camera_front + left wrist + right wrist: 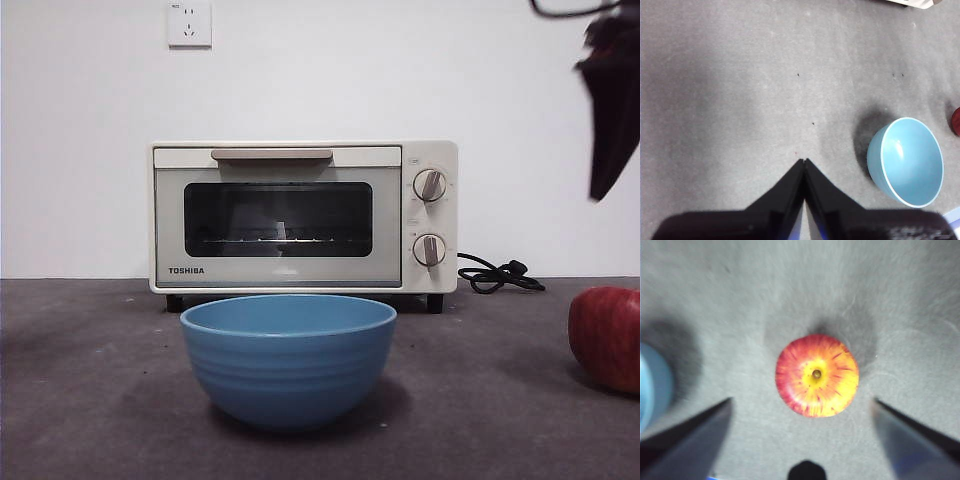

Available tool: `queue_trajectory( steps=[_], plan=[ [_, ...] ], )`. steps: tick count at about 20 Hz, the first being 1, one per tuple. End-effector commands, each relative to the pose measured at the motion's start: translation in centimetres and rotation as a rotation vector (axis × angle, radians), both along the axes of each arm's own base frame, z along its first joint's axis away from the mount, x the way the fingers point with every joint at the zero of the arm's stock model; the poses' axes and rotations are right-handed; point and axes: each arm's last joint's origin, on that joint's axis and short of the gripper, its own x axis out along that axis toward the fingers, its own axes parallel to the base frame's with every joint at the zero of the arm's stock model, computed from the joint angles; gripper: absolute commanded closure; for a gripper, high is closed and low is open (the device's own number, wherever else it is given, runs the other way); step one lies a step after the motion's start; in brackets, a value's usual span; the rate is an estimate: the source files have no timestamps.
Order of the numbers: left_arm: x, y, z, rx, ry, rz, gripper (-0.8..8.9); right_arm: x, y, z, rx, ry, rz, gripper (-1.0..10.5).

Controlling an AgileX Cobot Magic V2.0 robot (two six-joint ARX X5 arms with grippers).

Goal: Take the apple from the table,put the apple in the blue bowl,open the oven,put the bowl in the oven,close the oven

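The blue bowl [288,358] stands nearest the front camera, low and centre in the frame, on the dark grey mottled counter [90,400] — deep, round, matte, with faint ridges around its outside, and empty. At the right edge of the same frame, a little farther back, sits the apple [606,338], cut off by the border; it rests on the counter well apart from the bowl, not yet picked up.

The relation that matters is between the apple and the right gripper [802,407]. In the right wrist view the apple lies stem-up, its red skin fading to yellow streaks around the stem, and the two fingers [687,437] are spread wide with the fruit lined up between and just ahead of them. The gripper hangs above it, untouching; in the front view it shows as a dark shape at the upper right corner. A straight descent looks to be what the grasp calls for, and being round, the apple has no long axis to favour.

The left gripper [804,162] waits over bare counter, its fingers pressed together to a point, the bowl off to one side of it — so the right arm is clearly the nearer one.

Farthest back, against the white wall, stands the cream-white oven [303,215], door shut, tan bar handle across the top, two knobs at the right, black cord [497,274] trailing beside it.
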Motion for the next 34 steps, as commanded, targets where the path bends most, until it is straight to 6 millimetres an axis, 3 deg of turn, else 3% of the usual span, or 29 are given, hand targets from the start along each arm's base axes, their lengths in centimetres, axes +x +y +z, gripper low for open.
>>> queue_trajectory(
  steps=[1, 6, 14, 15, 16, 19, 22, 25, 28, 34],
  plan=[
    [0.0, 0.0, 0.0, 0.01, -0.011, -0.015, 8.18, 0.8, 0.8, -1.2, -0.042, 0.049, 0.005, 3.4],
    [0.1, 0.0, 0.0, 0.01, -0.013, -0.015, 8.18, 2.8, 1.9, -4.1, -0.169, 0.118, 0.015, 3.4],
    [0.1, 0.0, 0.0, 0.014, -0.016, -0.02, 8.18, 4.6, 2.4, -7.1, -0.161, 0.18, 0.03, 3.5],
    [0.1, 0.0, 0.0, 0.014, -0.016, -0.02, 8.18, 4.7, 2.5, -7.3, -0.162, 0.189, 0.03, 3.9],
    [0.1, 0.0, 0.0, 0.014, -0.016, -0.02, 8.18, 4.7, 2.5, -7.5, -0.152, 0.201, 0.034, 5.0],
    [0.1, 0.0, 0.0, 0.015, -0.017, -0.02, 8.18, 4.7, 2.5, -7.6, -0.142, 0.209, 0.036, 9.8],
    [0.0, 0.0, 0.0, 0.017, -0.016, -0.024, 8.18, 4.7, 2.5, -7.4, -0.142, 0.213, 0.03, 9.5],
    [0.1, 0.0, 0.0, 0.018, -0.018, -0.025, 8.18, 4.8, 2.6, -5.8, -0.137, 0.226, 0.002, 9.5],
    [0.1, 0.0, 0.0, 0.018, -0.019, -0.025, 8.18, 5.2, 4.1, -2.6, -0.119, 0.205, 0.013, 9.5],
    [0.1, 0.0, 0.0, 0.019, -0.021, -0.025, 8.18, 3.9, 12.2, 3.8, -0.024, -0.018, 0.242, 9.5]
  ],
)
